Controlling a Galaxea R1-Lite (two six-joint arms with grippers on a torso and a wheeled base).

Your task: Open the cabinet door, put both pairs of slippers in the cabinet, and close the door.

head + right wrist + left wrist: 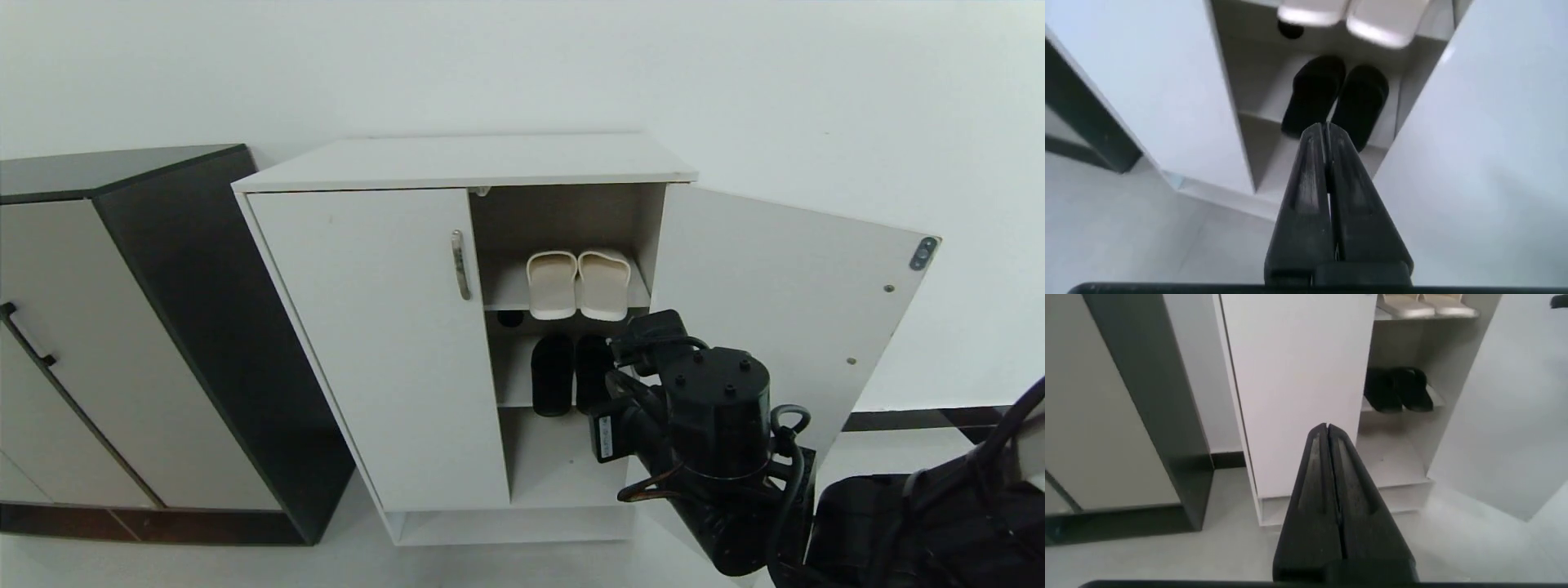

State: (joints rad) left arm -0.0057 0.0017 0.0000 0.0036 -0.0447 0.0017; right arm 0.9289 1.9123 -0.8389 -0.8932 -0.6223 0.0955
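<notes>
The white cabinet (384, 343) stands with its right door (784, 302) swung wide open and its left door shut. A pair of white slippers (578, 283) lies on the upper shelf, and a pair of black slippers (571, 374) on the shelf below. My right gripper (1327, 131) is shut on nothing, a short way in front of the black slippers (1337, 94) and beside the open door (1503, 147). My left gripper (1327, 429) is also shut and empty. It hangs low before the closed left door (1298, 384), well back from the cabinet.
A metal handle (460, 265) runs down the closed door's inner edge. A dark cabinet (163, 327) with grey doors stands just left of the white one. The bottom compartment (563, 457) holds nothing. Pale floor (1470, 539) spreads in front.
</notes>
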